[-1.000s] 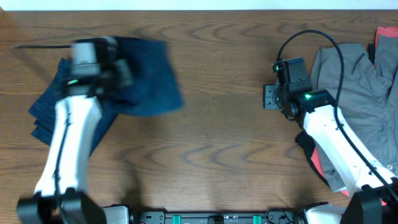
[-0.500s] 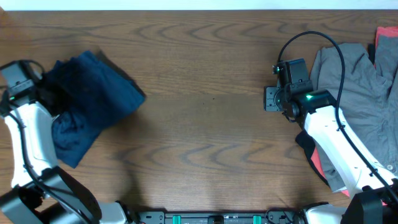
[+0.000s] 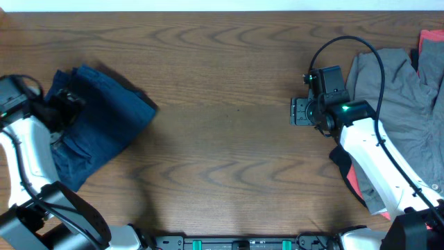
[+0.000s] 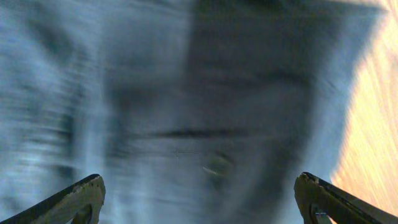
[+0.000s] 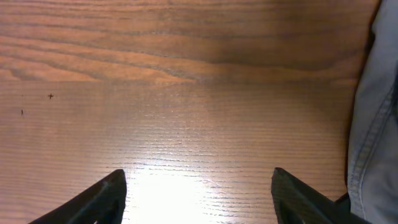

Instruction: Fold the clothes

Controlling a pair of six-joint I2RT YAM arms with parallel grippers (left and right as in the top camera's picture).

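Left gripper (image 4: 199,180) gaped over the roughly folded navy denim garment (image 3: 104,125), frame left; right gripper (image 5: 198,177) gaped empty; grey clothes pile (image 3: 395,104), far right, looked unfolded.

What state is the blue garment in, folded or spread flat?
Folded, loosely: the blue garment lies doubled in overlapping layers, not flat.

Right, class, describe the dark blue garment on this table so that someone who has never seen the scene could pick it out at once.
Start at the wooden table and go to its left end. There lies the dark blue garment, a rumpled denim-like bundle. It is the only blue cloth: the grey garment and red cloth lie at the right end.
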